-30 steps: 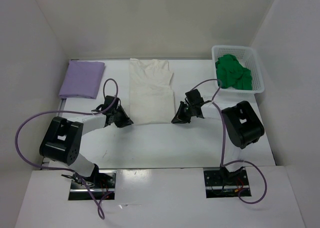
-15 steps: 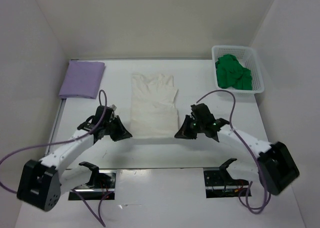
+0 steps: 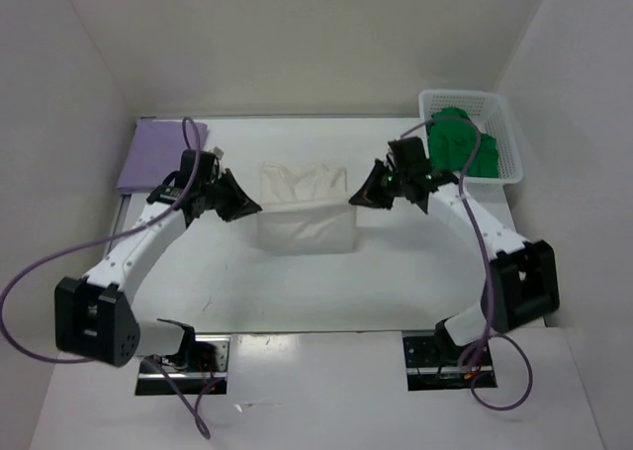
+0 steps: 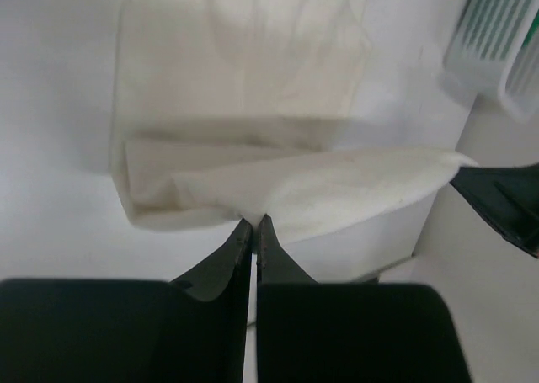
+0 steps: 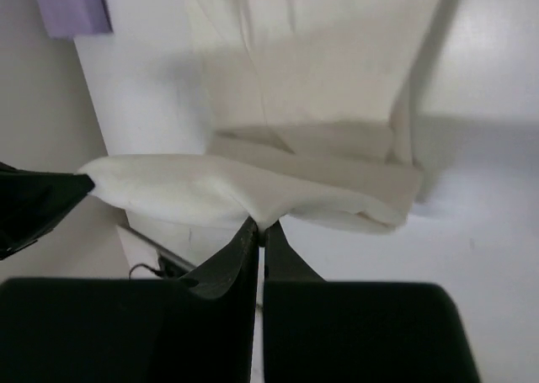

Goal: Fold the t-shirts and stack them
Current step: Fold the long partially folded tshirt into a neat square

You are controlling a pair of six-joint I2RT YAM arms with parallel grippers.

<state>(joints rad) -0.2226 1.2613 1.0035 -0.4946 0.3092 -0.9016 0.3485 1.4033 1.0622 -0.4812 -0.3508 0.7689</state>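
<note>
- Left gripper (image 4: pixel 255 225) and right gripper (image 5: pixel 255 226) are each pinched tight on a corner of the cream-white cloth t-shirt (image 3: pixel 305 213), whose lifted edge is stretched between them mid-table.
- Folded lavender-purple t-shirt (image 3: pixel 158 158) lies far left.
- Crumpled bright green t-shirt (image 3: pixel 460 143) sits in the white plastic lattice basket (image 3: pixel 511 143).

walls (image 3: pixel 297 35): plain white, three sides; table (image 3: pixel 297 287): white, possibly glossy, evenly lit

The cream-white t-shirt (image 3: pixel 305 223) in the middle is plain, and so is the lavender t-shirt (image 3: pixel 158 155) at the far left. The green t-shirt (image 3: pixel 460 145) at the far right is bright and unpatterned, and the basket (image 3: pixel 510 138) is white lattice. The table (image 3: pixel 297 284) is white, the left gripper (image 3: pixel 259 211) and right gripper (image 3: pixel 350 201) are black, and the cables (image 3: pixel 30 277) are purple.
</note>
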